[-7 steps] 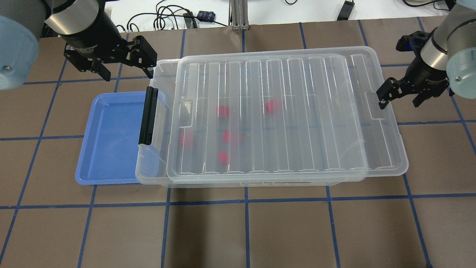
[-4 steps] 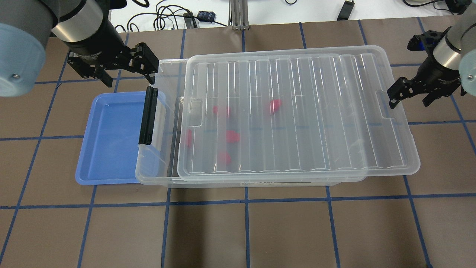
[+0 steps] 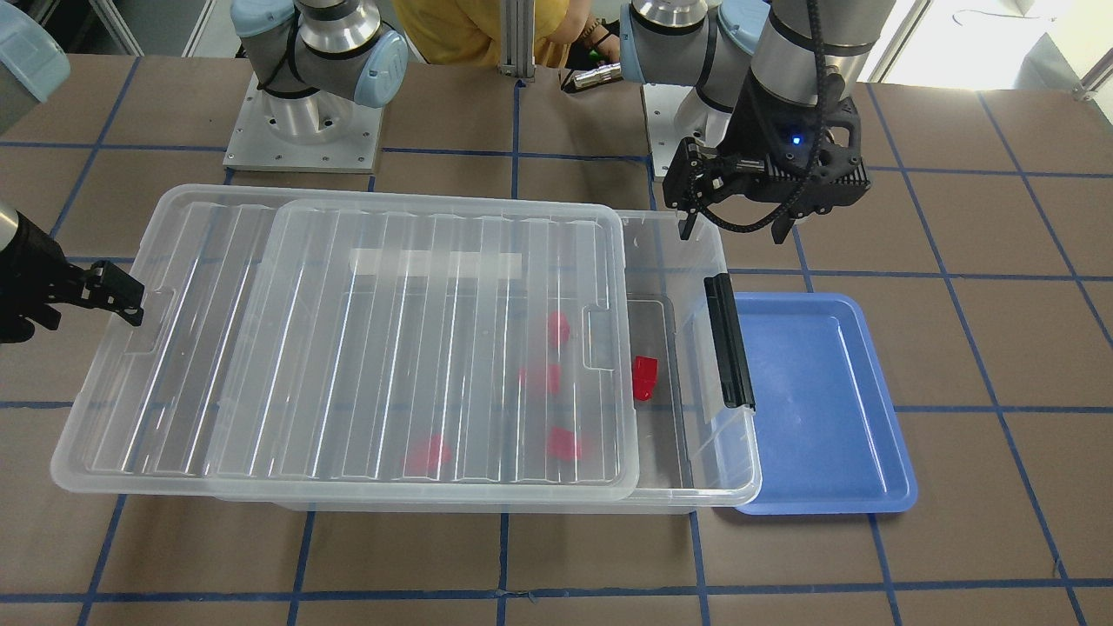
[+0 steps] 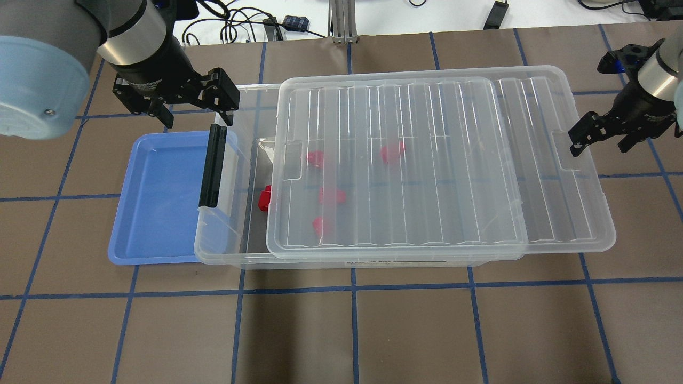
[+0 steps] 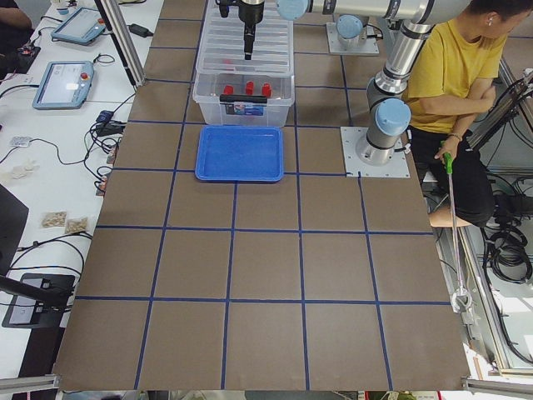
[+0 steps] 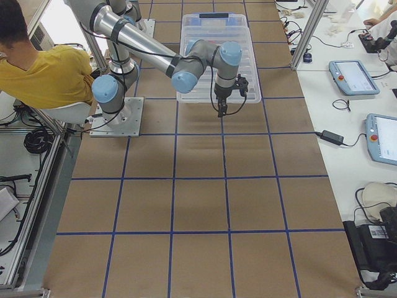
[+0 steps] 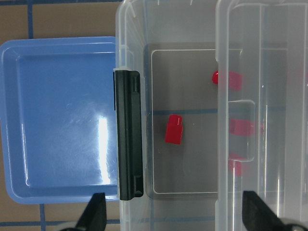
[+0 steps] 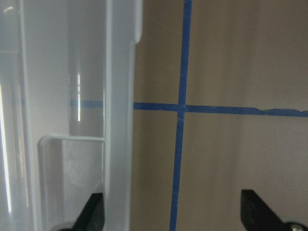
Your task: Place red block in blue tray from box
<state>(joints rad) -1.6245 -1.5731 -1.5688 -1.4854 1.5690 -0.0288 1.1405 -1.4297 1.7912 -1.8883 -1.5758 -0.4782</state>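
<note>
The clear box stands mid-table, its black latch bar at its left end. Its ribbed lid is slid to the right, so the left end is uncovered. One red block lies exposed there and also shows in the left wrist view. Several more red blocks show blurred under the lid. The blue tray lies empty against the box's left end. My left gripper is open and empty above the box's far left corner. My right gripper is open, one finger in the lid's end notch.
Brown paper with blue tape lines covers the table. Cables and an aluminium post lie along the far edge. A person in a yellow shirt sits beside the robot bases.
The lid has slid further right along with my right gripper, uncovering the box's left end and one red block. My left gripper has stayed over the box corner.
</note>
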